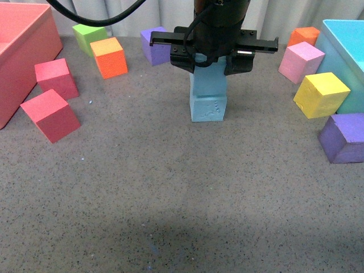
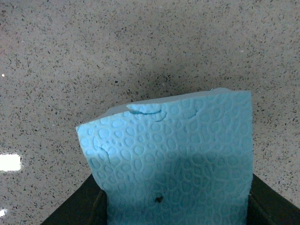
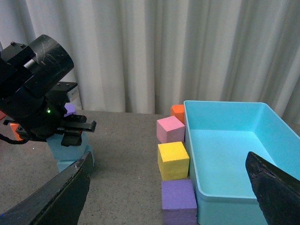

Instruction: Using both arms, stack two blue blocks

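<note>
In the front view my left gripper (image 1: 210, 61) is shut on the blue block (image 1: 209, 81) with a raised pebble pattern. That block is held tilted on top of the other blue block, which stands on the table. In the left wrist view the held blue block (image 2: 173, 159) fills the space between the jaws. My right gripper (image 3: 168, 206) is open and empty, held off to the right above the table beside the turquoise bin. It looks across at the left gripper (image 3: 70, 133) and the blue stack (image 3: 75, 157). The right gripper is out of the front view.
A red bin (image 1: 23, 51) stands at the left with two red cubes (image 1: 51, 114) beside it. Green (image 1: 88, 35), orange (image 1: 109, 57) and purple (image 1: 154, 46) cubes sit behind. At the right a turquoise bin (image 1: 347, 51) stands with pink (image 1: 300, 61), yellow (image 1: 320, 94) and purple (image 1: 344, 136) cubes.
</note>
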Motion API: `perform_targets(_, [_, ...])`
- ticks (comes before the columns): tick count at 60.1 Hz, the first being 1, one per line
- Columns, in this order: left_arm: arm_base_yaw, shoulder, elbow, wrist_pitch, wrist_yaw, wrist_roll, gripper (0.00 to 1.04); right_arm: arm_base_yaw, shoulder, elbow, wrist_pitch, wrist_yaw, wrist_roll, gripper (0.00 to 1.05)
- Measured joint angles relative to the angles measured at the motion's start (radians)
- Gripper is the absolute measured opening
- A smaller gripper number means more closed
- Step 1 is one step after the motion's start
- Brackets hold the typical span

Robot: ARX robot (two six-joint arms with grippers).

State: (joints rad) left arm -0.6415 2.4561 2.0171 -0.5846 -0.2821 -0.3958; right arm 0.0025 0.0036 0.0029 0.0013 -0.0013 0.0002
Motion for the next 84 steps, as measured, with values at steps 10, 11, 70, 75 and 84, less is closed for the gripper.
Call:
perform_targets(10, [0.000,0.003,0.000,0.000,0.001,0.001,0.47,0.000,0.000,0.000,0.000,0.000,0.000,0.95])
perform_targets(11, [0.000,0.003,0.000,0.000,0.000,0.001,0.47,0.000,0.000,0.000,0.000,0.000,0.000,0.95])
perform_targets(70, [0.038,-0.382,-0.576,0.733,-0.180,0.151,0.83,0.000,0.000,0.000,0.000,0.000,0.000,0.95])
perform_targets(75, [0.082,-0.484,-0.850,1.164,-0.229,0.277,0.69,0.000,0.000,0.000,0.000,0.001,0.000,0.95])
perform_targets(84, [0.196,-0.686,-1.238,1.598,-0.161,0.357,0.42,0.000,0.000,0.000,0.000,0.001,0.000,0.95])
